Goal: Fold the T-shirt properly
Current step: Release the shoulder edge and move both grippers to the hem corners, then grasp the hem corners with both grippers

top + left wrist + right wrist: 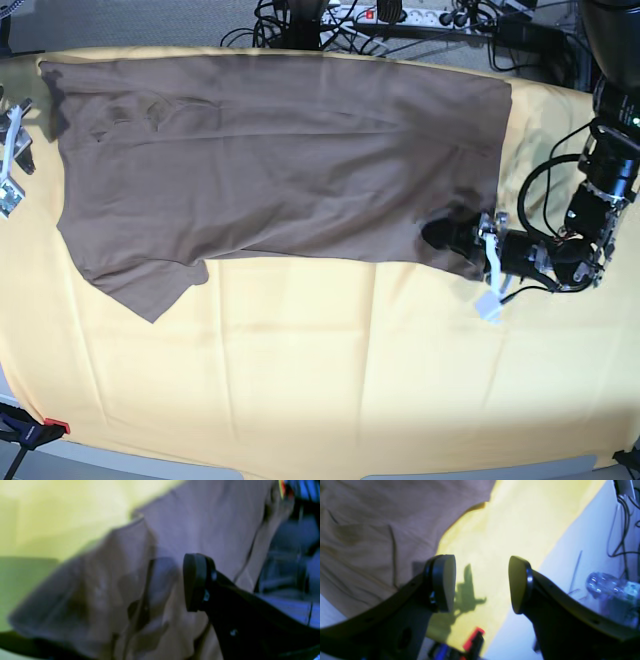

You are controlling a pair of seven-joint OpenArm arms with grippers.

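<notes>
The taupe T-shirt lies spread flat across the far half of the table, one sleeve pointing toward the front left. My left gripper sits at the shirt's near right corner. In the left wrist view one black finger shows, and blurred shirt fabric fills the gap and covers the other finger; the jaws stand apart. My right gripper is open and empty above the yellow cloth, just beside the shirt's edge. In the base view it is at the far left edge.
A large yellow cloth covers the table. Cables and a power strip lie behind the far edge. A red and black clamp grips the front left corner. A clear plastic object lies off the cloth.
</notes>
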